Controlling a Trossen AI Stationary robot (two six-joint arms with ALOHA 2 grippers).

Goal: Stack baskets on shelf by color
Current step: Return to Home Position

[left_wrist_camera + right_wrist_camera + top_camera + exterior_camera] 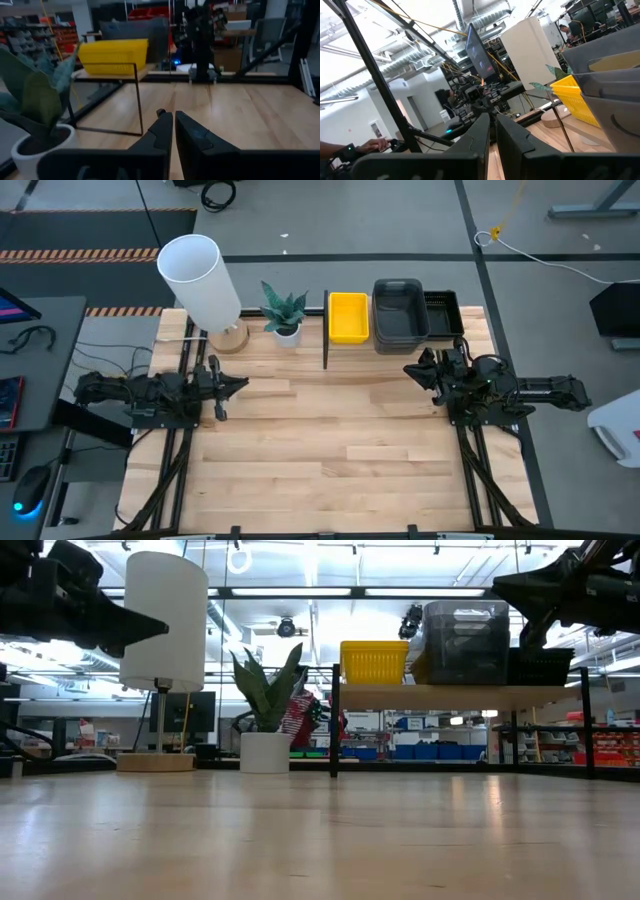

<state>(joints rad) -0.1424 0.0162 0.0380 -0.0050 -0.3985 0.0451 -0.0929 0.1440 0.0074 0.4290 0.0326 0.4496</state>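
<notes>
All three colour stacks stand on the shelf at top centre of the high view: yellow baskets leftmost, grey baskets in the middle, black mesh baskets rightmost. I judge the sorting done, with only parking my arms left. My left gripper and right gripper hang mid-frame, fingers pressed together on nothing. The pale wooden tabletop carries a white lamp and potted plant at upper left. Beyond is a brightly lit workshop.

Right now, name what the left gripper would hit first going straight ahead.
Probably the right gripper, facing it across the table; the line from the left gripper seems to pass just clear of the shelf.
</notes>
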